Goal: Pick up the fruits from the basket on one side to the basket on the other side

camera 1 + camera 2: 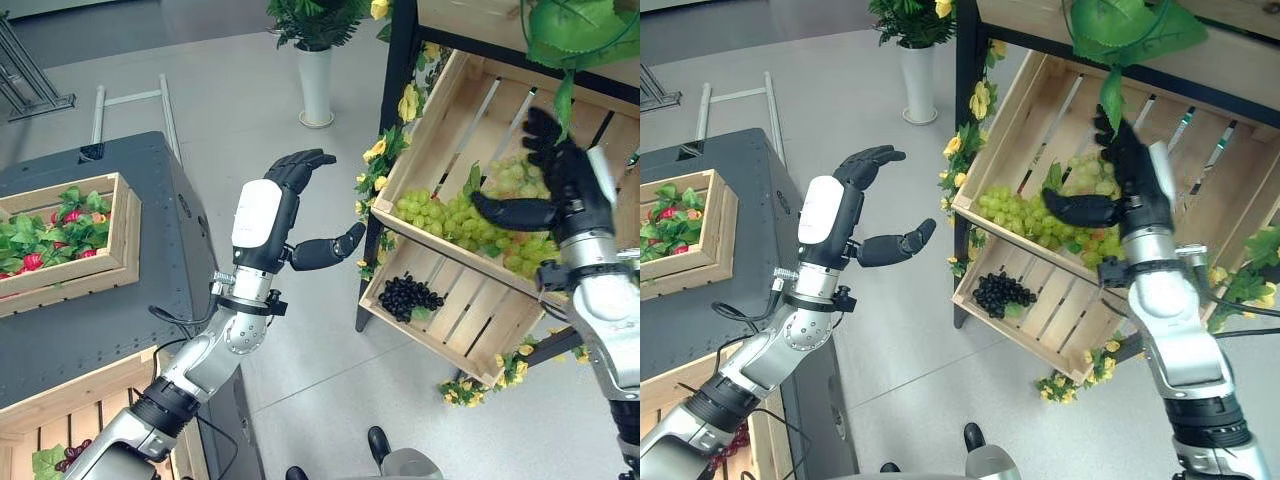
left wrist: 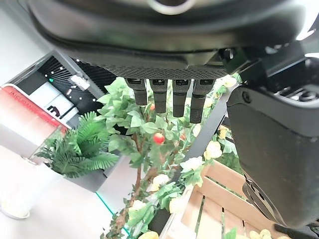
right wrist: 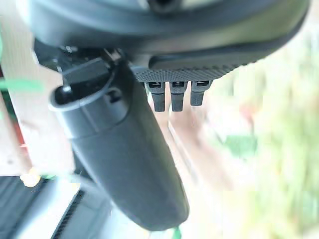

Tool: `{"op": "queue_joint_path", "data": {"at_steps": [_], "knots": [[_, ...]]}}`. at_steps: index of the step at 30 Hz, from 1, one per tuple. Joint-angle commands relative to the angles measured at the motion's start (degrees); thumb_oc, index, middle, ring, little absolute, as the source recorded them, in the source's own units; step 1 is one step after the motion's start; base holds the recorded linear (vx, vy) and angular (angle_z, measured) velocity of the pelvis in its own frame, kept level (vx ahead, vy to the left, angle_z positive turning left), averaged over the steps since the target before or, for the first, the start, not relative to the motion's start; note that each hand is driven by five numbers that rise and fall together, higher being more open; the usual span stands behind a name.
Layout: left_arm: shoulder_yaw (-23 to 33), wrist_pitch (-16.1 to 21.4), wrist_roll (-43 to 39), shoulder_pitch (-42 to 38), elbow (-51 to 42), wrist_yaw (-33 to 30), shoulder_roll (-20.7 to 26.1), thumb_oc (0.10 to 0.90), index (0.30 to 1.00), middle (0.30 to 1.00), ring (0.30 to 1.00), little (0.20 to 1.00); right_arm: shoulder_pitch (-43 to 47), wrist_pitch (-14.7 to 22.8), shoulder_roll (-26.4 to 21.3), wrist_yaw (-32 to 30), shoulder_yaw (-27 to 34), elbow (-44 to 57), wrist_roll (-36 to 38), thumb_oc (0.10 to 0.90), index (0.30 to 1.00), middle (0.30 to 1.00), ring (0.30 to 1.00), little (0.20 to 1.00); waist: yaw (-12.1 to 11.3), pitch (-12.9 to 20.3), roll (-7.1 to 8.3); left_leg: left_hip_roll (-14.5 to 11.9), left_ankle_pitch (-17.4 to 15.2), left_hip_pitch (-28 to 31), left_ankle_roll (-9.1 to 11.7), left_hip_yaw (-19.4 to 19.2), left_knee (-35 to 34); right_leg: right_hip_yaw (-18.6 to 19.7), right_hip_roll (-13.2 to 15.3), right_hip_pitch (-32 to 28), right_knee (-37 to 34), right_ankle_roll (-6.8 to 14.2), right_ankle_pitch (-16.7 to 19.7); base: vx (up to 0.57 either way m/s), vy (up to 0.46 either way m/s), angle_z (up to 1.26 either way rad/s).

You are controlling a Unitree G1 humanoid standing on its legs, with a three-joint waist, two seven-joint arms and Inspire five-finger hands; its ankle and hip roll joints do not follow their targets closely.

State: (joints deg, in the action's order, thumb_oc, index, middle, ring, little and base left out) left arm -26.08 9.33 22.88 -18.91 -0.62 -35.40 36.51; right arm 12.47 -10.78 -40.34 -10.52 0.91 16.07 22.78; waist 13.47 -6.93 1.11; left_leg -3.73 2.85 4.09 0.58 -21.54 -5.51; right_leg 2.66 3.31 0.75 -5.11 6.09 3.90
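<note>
Grapes (image 1: 470, 215), green, heaped in the upper crate (image 1: 440, 120) at my 2 o'clock, lie directly under my right hand (image 1: 560, 185), fingers spread and empty, far nearer than my open left hand (image 1: 285, 215).

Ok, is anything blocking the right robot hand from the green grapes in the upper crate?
Nothing visible does. The right robot hand hangs open just above the green grapes in the tilted upper crate. A large green leaf hangs above, in front of the robot hand, not between them.
</note>
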Motion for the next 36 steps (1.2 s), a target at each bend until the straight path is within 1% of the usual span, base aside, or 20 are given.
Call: {"op": "queue_joint_path", "data": {"at_steps": [1, 4, 8, 10, 12, 13, 14, 16, 17, 19, 21, 23, 24, 27, 29, 30, 31, 32, 34, 36], "knots": [[4.37, 2.77, 1.96, -6.19, -0.28, -6.16, -1.15, 0.800, 0.900, 0.900, 0.900, 0.900, 5.01, 8.52, 1.30, 2.70, 0.45, 4.59, 7.18, 0.800, 0.900, 0.900, 0.900, 0.900, -2.55, 5.51, -0.13, -0.56, -5.02, 2.68, 1.99, 3.26, 0.51, -5.70, -2.09, -0.19, 0.11, 0.17, -0.06, -0.01, 0.001, 0.16], [5.09, 2.97, 2.57, -5.24, 0.22, -6.99, -1.21, 0.800, 0.900, 0.900, 0.900, 0.900, 5.15, 8.50, 4.46, 4.44, -1.84, 4.35, 11.36, 0.800, 0.900, 0.900, 0.900, 0.900, -3.50, 5.53, -0.05, -0.36, -4.90, 2.38, 1.86, 4.56, 0.51, -6.84, -1.88, -0.58, 0.11, 0.01, -0.23, -0.01, -0.005, 0.09], [5.76, 2.83, 3.81, -3.58, 1.32, -8.84, -1.56, 0.800, 0.900, 0.900, 0.900, 0.900, 6.68, 11.71, 9.44, 6.73, -5.67, 2.96, 15.18, 0.800, 0.900, 0.900, 0.900, 0.900, -6.04, 5.41, 0.01, 0.01, -4.46, 1.72, 1.87, 7.19, 0.51, -9.29, -1.61, -1.66, 0.11, -0.43, -0.76, -0.01, -0.018, 0.16], [5.98, 2.34, 4.04, -3.25, 1.45, -9.30, -1.49, 0.800, 0.900, 0.900, 0.900, 0.900, 7.19, 12.81, 10.24, 7.52, -6.32, 2.75, 15.12, 0.800, 0.900, 0.900, 0.900, 0.900, -6.52, 5.37, 0.05, 0.12, -4.38, 1.60, 1.86, 7.82, 0.51, -9.91, -1.57, -2.00, 0.11, -0.53, -0.99, 0.00, -0.022, 0.28], [7.43, 1.94, 4.75, -1.38, 1.04, -9.91, -1.20, 0.800, 0.900, 0.900, 0.900, 0.900, 8.03, 16.63, 11.62, 8.92, -7.49, 2.86, 13.23, 0.800, 0.900, 0.900, 0.900, 0.900, -8.39, 5.15, 0.21, 0.45, -4.14, 1.36, 1.89, 9.37, 0.51, -11.37, -1.52, -2.89, 0.11, -0.85, -1.55, 0.01, -0.030, 0.30], [7.55, 1.86, 4.80, -1.24, 0.95, -9.97, -1.17, 0.800, 0.900, 0.900, 0.900, 0.900, 8.06, 16.89, 11.67, 9.12, -7.53, 2.82, 13.30, 0.800, 0.900, 0.900, 0.900, 0.900, -8.39, 5.13, 0.22, 0.47, -4.12, 1.36, 1.89, 9.47, 0.51, -11.47, -1.51, -2.96, 0.11, -0.86, -1.59, 0.01, -0.026, 0.33], [8.68, 1.80, 5.57, 0.15, 0.88, -10.48, -1.02, 0.800, 0.900, 0.900, 0.900, 0.900, 8.28, 18.49, 12.01, 9.89, -7.49, 3.48, 12.78, 0.800, 0.900, 0.900, 0.900, 0.900, -9.49, 4.95, 0.28, 0.66, -3.99, 1.20, 1.88, 10.33, 0.51, -12.22, -1.45, -3.41, 0.21, -1.05, -1.89, 0.02, -0.020, 0.30], [9.72, 1.46, 5.81, 1.32, 0.91, -10.82, -0.78, 0.800, 0.900, 0.900, 0.900, 0.900, 8.22, 19.91, 12.18, 10.70, -7.46, 4.01, 13.81, 0.800, 0.900, 0.900, 0.900, 0.900, -10.14, 4.88, 0.33, 0.84, -3.91, 1.09, 1.90, 10.89, 0.51, -12.77, -1.37, -3.71, 0.25, -1.13, -2.09, 0.02, -0.026, 0.30], [11.72, 1.85, 6.26, 3.12, 0.83, -10.99, -0.42, 0.800, 0.900, 0.900, 0.900, 0.900, 7.74, 21.64, 12.31, 12.58, -6.83, 4.34, 14.65, 0.800, 0.900, 0.900, 0.900, 0.900, -11.12, 4.84, 0.41, 1.09, -3.86, 0.77, 1.93, 11.75, 0.51, -13.47, -1.26, -4.03, 0.17, -1.23, -2.35, 0.02, -0.027, 0.30], [13.46, 1.92, 6.72, 4.69, 0.98, -11.39, -0.38, 0.800, 0.900, 0.900, 0.900, 0.900, 7.14, 22.38, 12.65, 14.17, -6.62, 4.68, 15.32, 0.800, 0.900, 0.900, 0.900, 0.900, -12.06, 4.74, 0.42, 1.35, -3.74, 0.38, 1.95, 12.60, 0.51, -14.04, -1.18, -4.18, 0.15, -1.32, -2.52, 0.02, -0.021, 0.27], [15.49, 1.33, 7.12, 6.72, 0.88, -11.47, -0.51, 0.800, 0.900, 0.900, 0.900, 0.900, 6.20, 21.68, 13.30, 15.85, -6.80, 4.76, 15.71, 0.800, 0.900, 0.900, 0.900, 0.900, -13.19, 4.63, 0.36, 1.68, -3.55, -0.29, 2.03, 13.74, 0.51, -14.79, -1.12, -4.33, 0.17, -1.46, -2.79, 0.01, -0.010, 0.31], [16.88, 1.29, 7.64, 8.63, 1.47, -12.06, -0.67, 0.800, 0.900, 0.900, 0.900, 0.900, 4.93, 21.31, 13.69, 16.43, -7.50, 4.12, 13.99, 0.800, 0.900, 0.900, 0.900, 0.900, -14.24, 4.32, 0.43, 1.92, -3.14, -1.04, 2.17, 14.91, 0.51, -15.58, -1.01, -4.42, 0.25, -1.57, -2.98, 0.02, -0.007, 0.32], [17.77, 1.13, 7.76, 9.99, 1.65, -12.22, -0.66, 0.800, 0.900, 0.900, 0.900, 0.900, 3.99, 20.23, 13.99, 16.44, -8.02, 3.41, 13.10, 0.800, 0.900, 0.900, 0.900, 0.900, -14.89, 4.06, 0.44, 2.07, -2.82, -1.64, 2.28, 15.74, 0.51, -16.20, -0.99, -4.43, 0.37, -1.67, -3.17, 0.02, -0.004, 0.35], [19.73, -1.10, 8.80, 12.72, 2.41, -12.03, -0.36, 0.800, 0.900, 0.900, 0.900, 0.900, 1.70, 19.50, 14.18, 16.60, -8.96, 0.78, 10.56, 0.800, 0.900, 0.900, 0.900, 0.900, -16.38, 3.37, 0.36, 2.27, -1.96, -2.85, 2.55, 17.17, 0.51, -17.27, -0.85, -4.05, 1.01, -1.87, -3.55, 0.01, 0.006, 0.42], [21.12, -1.70, 9.42, 14.57, 4.36, -13.77, 0.49, 0.800, 0.900, 0.900, 0.900, 0.900, 0.92, 20.04, 14.27, 16.07, -10.12, -1.75, 8.33, 0.800, 0.900, 0.900, 0.900, 0.900, -17.69, 2.34, 0.25, 2.51, -1.07, -4.14, 2.68, 18.37, 0.55, -18.44, -0.57, -3.21, 1.92, -2.15, -3.87, -0.01, 0.027, 0.32], [21.51, -2.22, 9.40, 15.03, 5.07, -13.87, 0.85, 0.800, 0.900, 0.900, 0.900, 0.900, 0.65, 19.50, 14.30, 16.20, -10.39, -2.52, 8.37, 0.800, 0.900, 0.900, 0.900, 0.900, -18.11, 2.00, 0.18, 2.58, -0.89, -4.44, 2.74, 18.65, 0.66, -18.75, -0.47, -3.04, 2.12, -2.22, -3.91, 0.00, 0.059, 0.30], [22.50, -1.75, 8.50, 16.10, 6.62, -14.77, 1.19, 0.800, 0.900, 0.900, 0.900, 0.900, -0.14, 18.77, 14.64, 16.62, -11.03, -4.30, 7.61, 0.800, 0.900, 0.900, 0.900, 0.900, -18.70, 1.32, 0.14, 2.74, -0.54, -4.98, 2.85, 19.19, 0.89, -19.37, -0.24, -2.73, 2.61, -2.33, -4.04, 0.01, 0.051, 0.26], [22.65, -2.13, 8.57, 16.25, 6.85, -14.60, 1.21, 0.800, 0.900, 0.900, 0.900, 0.900, -0.24, 18.69, 14.69, 16.68, -11.12, -4.50, 7.33, 0.800, 0.900, 0.900, 0.900, 0.900, -18.74, 1.23, 0.15, 2.77, -0.49, -5.04, 2.86, 19.27, 0.92, -19.46, -0.20, -2.69, 2.69, -2.35, -4.07, 0.03, 0.078, 0.36], [24.18, -3.37, 10.72, 18.37, 9.06, -14.77, 2.21, 0.800, 0.900, 0.900, 0.900, 0.900, -2.91, 16.46, 14.95, 16.88, -12.21, -6.63, 5.90, 0.800, 0.900, 0.900, 0.900, 0.900, -19.44, 0.42, -0.03, 2.93, -0.08, -5.66, 2.99, 19.75, 1.13, -20.36, 0.08, -2.45, 3.35, -2.40, -4.47, 0.05, 0.075, 0.24], [25.40, -3.88, 11.48, 20.39, 10.86, -14.69, 3.27, 0.800, 0.900, 0.900, 0.900, 0.900, -6.00, 15.95, 14.38, 16.87, -13.83, -9.66, 3.14, 0.800, 0.900, 0.900, 0.900, 0.900, -19.89, -0.36, -0.21, 2.96, 0.19, -6.57, 3.03, 19.98, 1.58, -21.26, 0.36, -1.90, 4.35, -2.50, -5.05, 0.05, 0.088, 0.09]]}}
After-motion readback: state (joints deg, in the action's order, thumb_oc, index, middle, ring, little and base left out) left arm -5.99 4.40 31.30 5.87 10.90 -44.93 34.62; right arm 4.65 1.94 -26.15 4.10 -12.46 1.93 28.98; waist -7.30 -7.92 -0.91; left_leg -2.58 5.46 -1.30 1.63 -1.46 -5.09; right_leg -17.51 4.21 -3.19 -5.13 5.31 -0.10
